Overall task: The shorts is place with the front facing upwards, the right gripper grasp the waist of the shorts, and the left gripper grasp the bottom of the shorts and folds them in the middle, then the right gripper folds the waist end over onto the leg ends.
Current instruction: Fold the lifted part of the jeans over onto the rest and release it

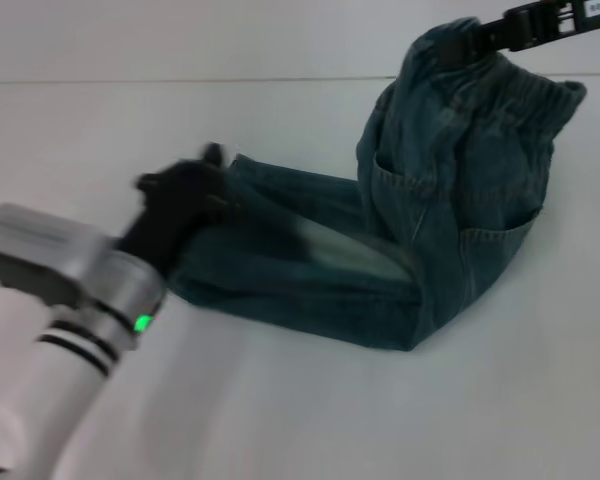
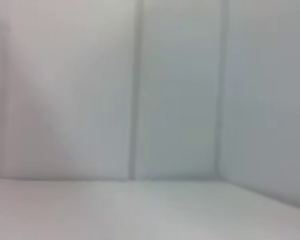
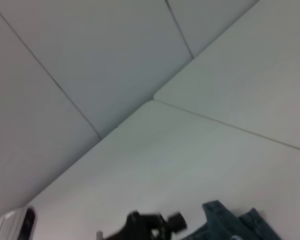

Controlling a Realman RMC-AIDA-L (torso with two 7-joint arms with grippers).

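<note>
The dark blue denim shorts point(image 1: 380, 250) lie on the white table point(image 1: 300, 420), folded lengthwise, with the legs stretching left. My right gripper point(image 1: 458, 50) is shut on the waist at the upper right and holds it up off the table, so the waist half stands upright. My left gripper point(image 1: 192, 195) hovers at the leg ends on the left, blurred, and looks open with nothing in it. In the right wrist view the left gripper point(image 3: 152, 225) shows far off beside an edge of denim point(image 3: 230, 222). The left wrist view holds only table and wall.
White wall panels point(image 1: 180, 40) rise behind the table's far edge. Bare table surface lies in front of the shorts and to their right. My left arm point(image 1: 70, 300) reaches in from the lower left.
</note>
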